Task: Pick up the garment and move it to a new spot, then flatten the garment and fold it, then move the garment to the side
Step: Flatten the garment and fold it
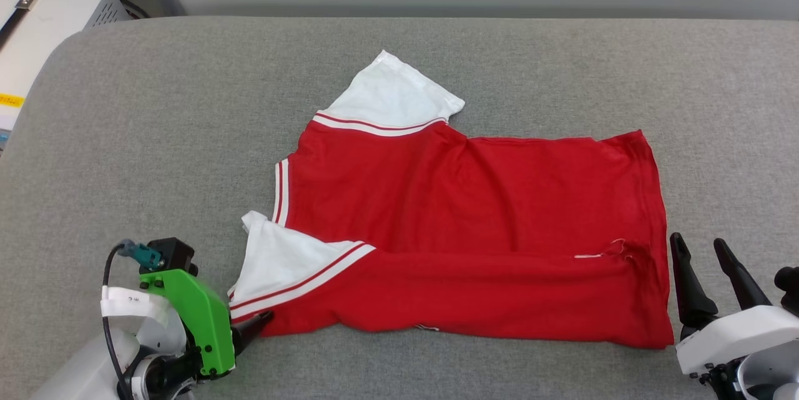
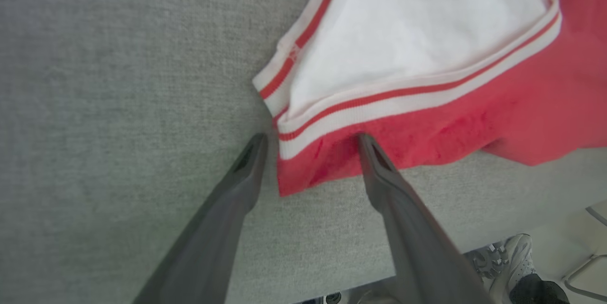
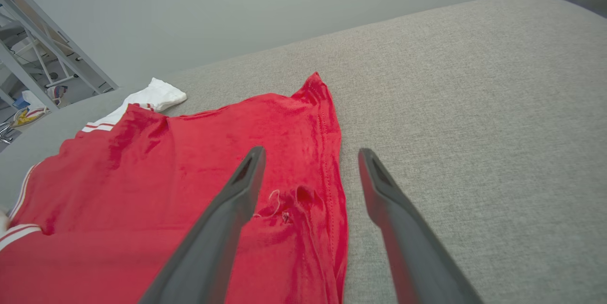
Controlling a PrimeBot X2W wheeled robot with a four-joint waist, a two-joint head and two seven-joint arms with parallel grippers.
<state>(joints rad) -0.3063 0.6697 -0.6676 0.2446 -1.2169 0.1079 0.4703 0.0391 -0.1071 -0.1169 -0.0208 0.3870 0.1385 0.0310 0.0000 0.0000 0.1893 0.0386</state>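
The garment (image 1: 474, 213) lies spread on the grey padded table (image 1: 156, 107), plain red face up, no lettering showing. Its near strip is folded over the body. One white sleeve (image 1: 390, 97) points to the far side, the other (image 1: 281, 259) lies at the near left. My left gripper (image 1: 259, 322) is open at the garment's near-left corner (image 2: 303, 171), which sits between the fingers; one fingertip (image 2: 258, 145) rests on bare table, the other on red cloth. My right gripper (image 1: 697, 243) stands open just right of the hem (image 3: 332, 152), holding nothing.
Off the table's far-left corner stands a white box (image 1: 44, 19) with cables. A person's shoe (image 2: 514, 256) is on the floor past the table's near edge. A metal rack (image 3: 33, 57) stands beyond the far side. Bare table stretches left, right and behind the garment.
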